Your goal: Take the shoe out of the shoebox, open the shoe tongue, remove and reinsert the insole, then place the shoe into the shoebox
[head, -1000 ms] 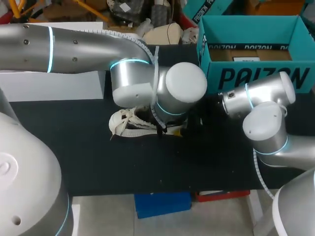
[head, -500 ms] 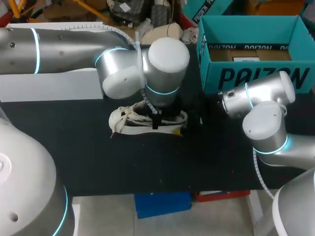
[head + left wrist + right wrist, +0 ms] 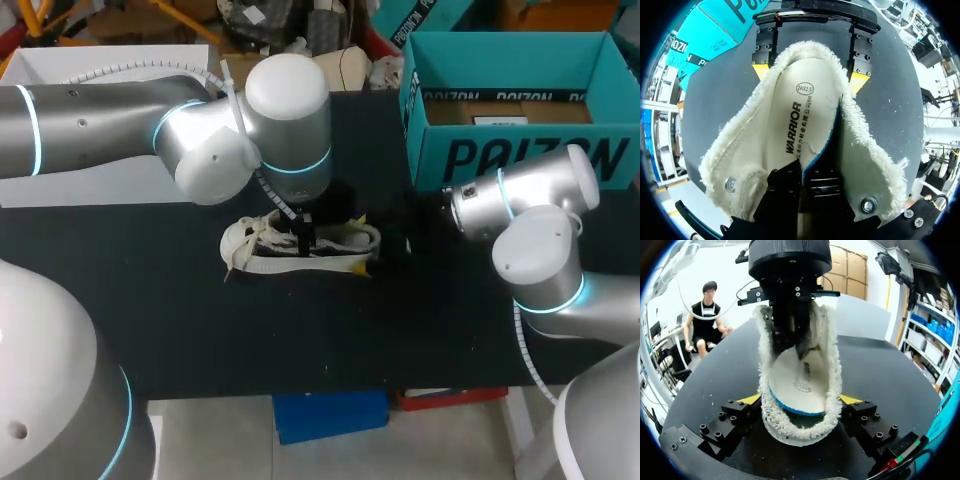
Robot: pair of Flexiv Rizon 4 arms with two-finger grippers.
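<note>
The shoe [image 3: 262,256] lies left of the shoebox [image 3: 520,155], its heel clamped between the 2 fingers of the right gripper [image 3: 801,399], while the left gripper [image 3: 804,174], inside it, pinches the insole [image 3: 799,117].

A table [image 3: 200,330] with a matte black top spans the head view from side to side, its near edge running straight. In both wrist views the same top reads dark grey under even, diffuse light.
</note>
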